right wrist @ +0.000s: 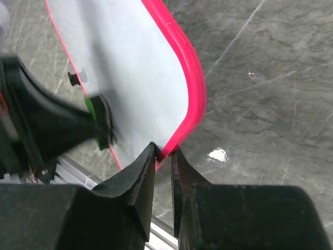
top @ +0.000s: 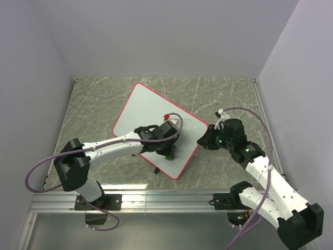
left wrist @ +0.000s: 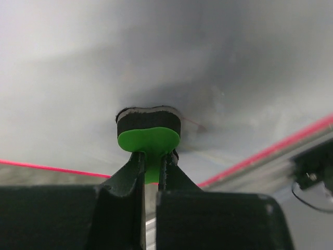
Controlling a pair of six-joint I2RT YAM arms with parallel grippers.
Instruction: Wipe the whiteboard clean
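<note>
Left claw (right wrist: 101, 126) and eraser (right wrist: 92, 108) blurred in right wrist view, whiteboard (right wrist: 135, 73) cut off by top edge

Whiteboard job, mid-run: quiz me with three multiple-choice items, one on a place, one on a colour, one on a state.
1. Where is the right gripper on the whiteboard?
A. at its pink rim
B. at its middle
C. clear of it, in the air

2. What colour is the tab of the eraser?
A. green
B. blue
C. yellow

3. The left gripper is:
A. wide open
B. shut on the eraser
C. shut on nothing

Answers:
1 A: in the right wrist view, the pink rim sits between that gripper's fingers.
2 A: the left wrist view shows a green tab under a black pad.
3 B: its fingers pinch the green tab between them.
</note>
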